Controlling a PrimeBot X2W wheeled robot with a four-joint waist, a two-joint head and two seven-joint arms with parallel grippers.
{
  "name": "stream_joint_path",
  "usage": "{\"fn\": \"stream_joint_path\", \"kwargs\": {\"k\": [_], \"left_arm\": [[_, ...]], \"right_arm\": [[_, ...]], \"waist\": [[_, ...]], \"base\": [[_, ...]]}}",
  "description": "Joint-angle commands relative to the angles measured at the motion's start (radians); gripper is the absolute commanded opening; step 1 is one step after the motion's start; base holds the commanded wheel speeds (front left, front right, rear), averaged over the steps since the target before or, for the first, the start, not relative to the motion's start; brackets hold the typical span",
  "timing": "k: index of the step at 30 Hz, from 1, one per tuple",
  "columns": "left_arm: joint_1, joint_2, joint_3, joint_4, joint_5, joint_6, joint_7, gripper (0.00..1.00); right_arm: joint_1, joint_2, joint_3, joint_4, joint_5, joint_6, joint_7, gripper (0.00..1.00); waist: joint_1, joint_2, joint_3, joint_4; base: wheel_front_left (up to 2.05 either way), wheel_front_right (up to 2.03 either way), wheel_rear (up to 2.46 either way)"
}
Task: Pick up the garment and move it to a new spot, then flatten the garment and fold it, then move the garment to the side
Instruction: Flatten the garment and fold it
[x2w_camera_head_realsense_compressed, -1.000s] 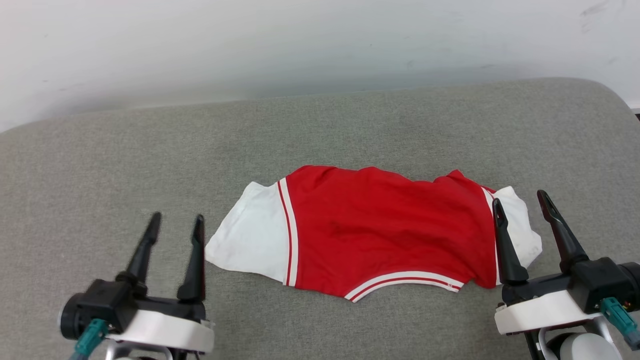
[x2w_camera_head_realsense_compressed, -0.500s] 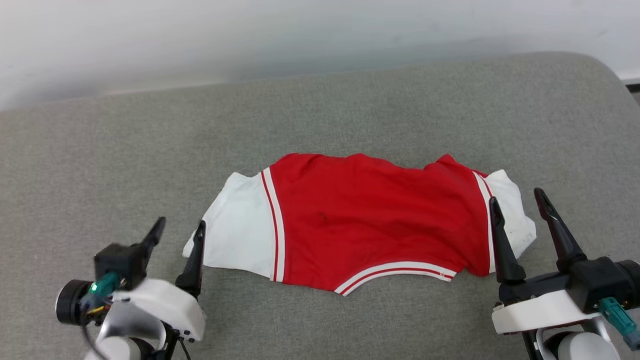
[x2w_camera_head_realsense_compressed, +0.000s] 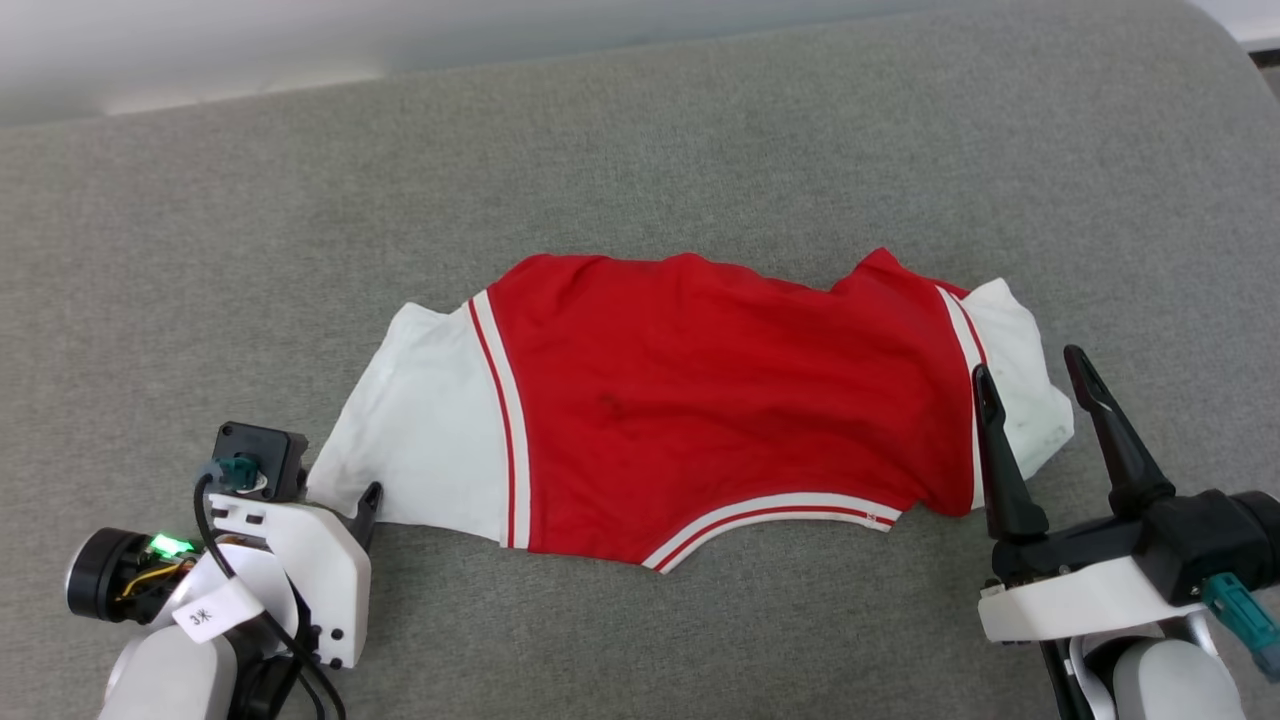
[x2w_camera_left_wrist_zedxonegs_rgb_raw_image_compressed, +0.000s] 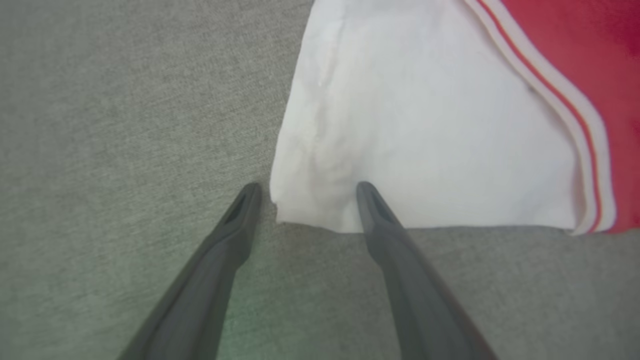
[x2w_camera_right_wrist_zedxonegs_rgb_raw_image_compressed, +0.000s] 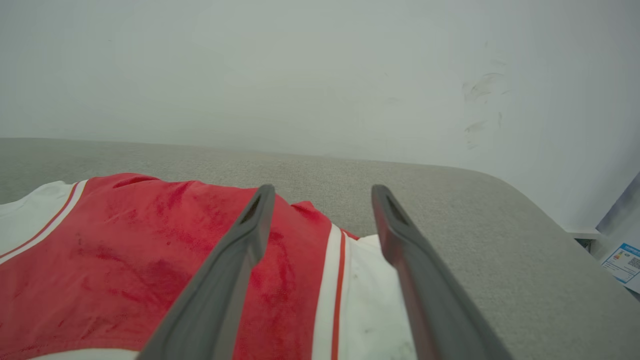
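Observation:
The garment (x2w_camera_head_realsense_compressed: 700, 400) lies spread across the grey cushion, red in the middle with a white sleeve at each end and striped trim along its near edge. My left gripper (x2w_camera_left_wrist_zedxonegs_rgb_raw_image_compressed: 305, 189) points down, open, its tips straddling the near corner of the left white sleeve (x2w_camera_left_wrist_zedxonegs_rgb_raw_image_compressed: 425, 140); one fingertip (x2w_camera_head_realsense_compressed: 371, 493) shows past the wrist housing (x2w_camera_head_realsense_compressed: 300, 560). My right gripper (x2w_camera_head_realsense_compressed: 1026, 362) stands open over the right white sleeve (x2w_camera_head_realsense_compressed: 1015, 340). In the right wrist view the right gripper (x2w_camera_right_wrist_zedxonegs_rgb_raw_image_compressed: 322, 189) holds nothing, with the garment (x2w_camera_right_wrist_zedxonegs_rgb_raw_image_compressed: 125, 240) below it.
The grey upholstered surface (x2w_camera_head_realsense_compressed: 640, 150) runs wide on all sides of the shirt and ends at a rounded right corner (x2w_camera_right_wrist_zedxonegs_rgb_raw_image_compressed: 500, 200). A white wall (x2w_camera_right_wrist_zedxonegs_rgb_raw_image_compressed: 300, 75) stands behind it. A printed label (x2w_camera_right_wrist_zedxonegs_rgb_raw_image_compressed: 625, 262) shows past the right edge.
The head camera has tipped downward, shifting the whole picture. My left gripper has pitched down and come in to the left sleeve's near corner. The right gripper has hardly moved.

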Motion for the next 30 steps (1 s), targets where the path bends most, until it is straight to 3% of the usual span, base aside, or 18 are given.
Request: {"fn": "stream_joint_path", "kwargs": {"k": [1,3,4,5,13,26,30], "left_arm": [[-0.005,0.013,-0.010,0.013,0.003,-0.002,0.026,1.00],[0.008,0.016,-0.021,0.031,-0.005,-0.011,0.055,1.00],[0.017,0.011,-0.030,0.036,-0.014,-0.018,0.068,0.42],[0.024,0.005,-0.038,0.036,-0.022,-0.025,0.073,0.00],[0.046,-0.016,-0.041,0.000,-0.047,-0.026,0.019,0.00],[0.215,0.020,0.070,-0.155,-0.067,0.058,-0.051,0.00],[0.251,0.019,0.068,-0.146,-0.076,0.053,-0.062,0.00]], "right_arm": [[-0.016,0.000,0.000,-0.004,0.005,-0.001,-0.002,1.00],[-0.020,0.000,0.000,-0.005,0.008,-0.001,-0.002,1.00],[-0.023,0.000,-0.001,-0.006,0.009,-0.001,-0.002,1.00],[-0.025,0.000,-0.002,-0.006,0.009,-0.001,-0.002,1.00],[-0.015,0.000,-0.012,0.013,0.002,-0.001,-0.002,1.00],[0.023,0.000,-0.022,0.064,-0.012,-0.001,-0.002,1.00],[0.026,0.000,-0.018,0.075,-0.015,-0.001,-0.002,1.00]], "waist": [[0.0000,-0.0001,0.020,-0.010],[0.0000,-0.0001,0.029,-0.012],[0.0000,-0.0001,0.032,-0.013],[0.0000,-0.0001,0.034,-0.013],[0.0000,-0.0001,0.002,0.012],[0.0000,-0.0001,-0.111,0.084],[0.0000,-0.0001,-0.124,0.086]], "base": [[0.00,0.00,0.00],[0.00,0.00,0.00],[0.00,0.00,0.00],[0.00,0.00,0.00],[0.00,0.00,0.00],[0.00,0.00,0.00],[0.00,0.00,0.00]]}}
